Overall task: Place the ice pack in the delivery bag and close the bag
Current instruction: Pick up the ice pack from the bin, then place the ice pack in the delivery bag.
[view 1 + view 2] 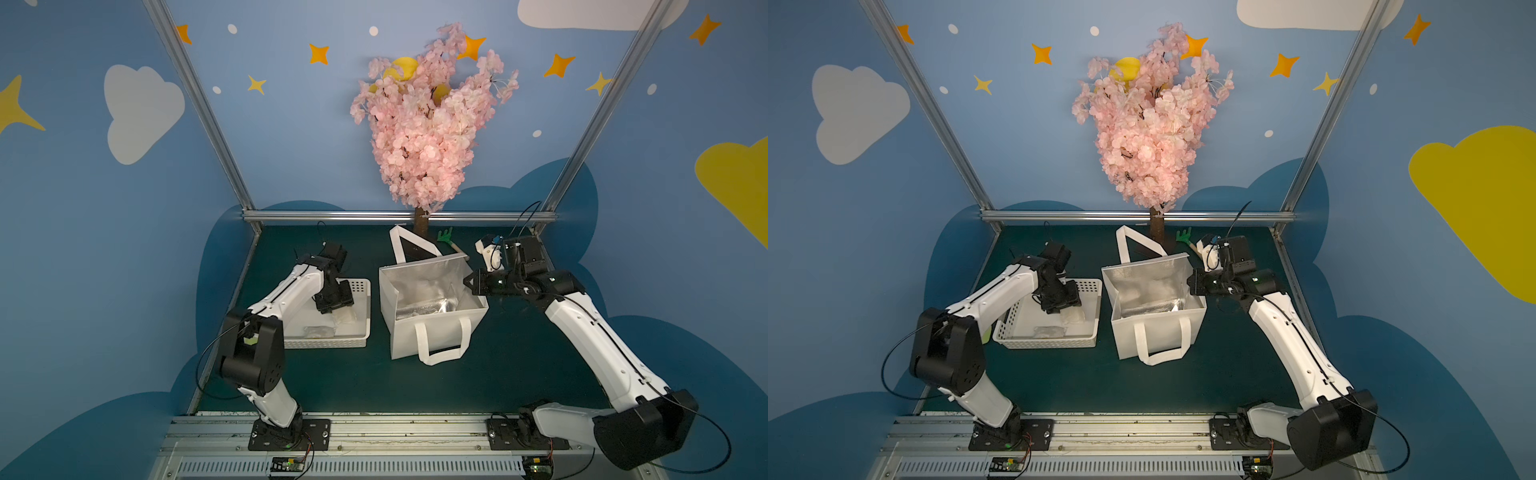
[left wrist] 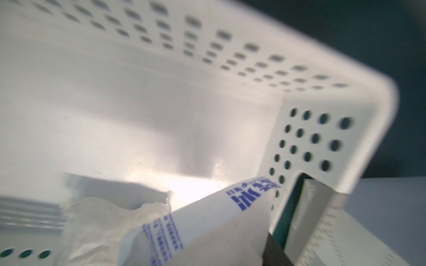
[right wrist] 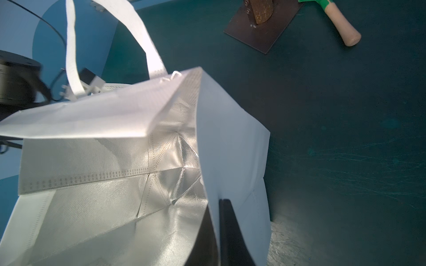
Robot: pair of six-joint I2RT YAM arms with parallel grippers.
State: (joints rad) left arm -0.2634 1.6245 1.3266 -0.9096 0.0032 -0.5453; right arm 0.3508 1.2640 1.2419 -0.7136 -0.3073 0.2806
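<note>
A boxy white fabric delivery bag [image 1: 415, 332] [image 1: 1142, 332] with silver foil lining is seen standing open and upright near the middle of the dark green table [image 1: 519, 365] in both top views. One white strap handle is raised at its far side and the other hangs down its near wall. Just beside it, on the left arm's side, a white perforated plastic basket [image 1: 328, 343] [image 1: 1046, 343] is set.

The left gripper [image 1: 338, 309] [image 1: 1061, 307] is lowered into this basket. A white ice pack [image 2: 207, 221] printed with blue characters is shown in the left wrist view, tilted and lying against one dark finger [image 2: 274, 251]. Whether the pack is clamped or only touched cannot be told. In the top views the ice pack [image 1: 345, 316] [image 1: 1072, 316] is found inside the basket, directly under the gripper. A second, crumpled translucent pack [image 1: 319, 331] [image 2: 96, 225] is seen beside it on the basket floor.

The right gripper [image 1: 467, 281] [image 1: 1191, 279] [image 3: 216, 207] is pressed together on the top edge of the bag's side wall [image 3: 230, 149]. In the right wrist view one dark finger is seen inside against the foil and one outside against the white fabric.

Behind the bag, a pink artificial blossom tree [image 1: 424, 137] is mounted on a dark plate, and a green toy rake [image 1: 446, 240] [image 3: 343, 25] with a wooden handle is laid near it.
</note>
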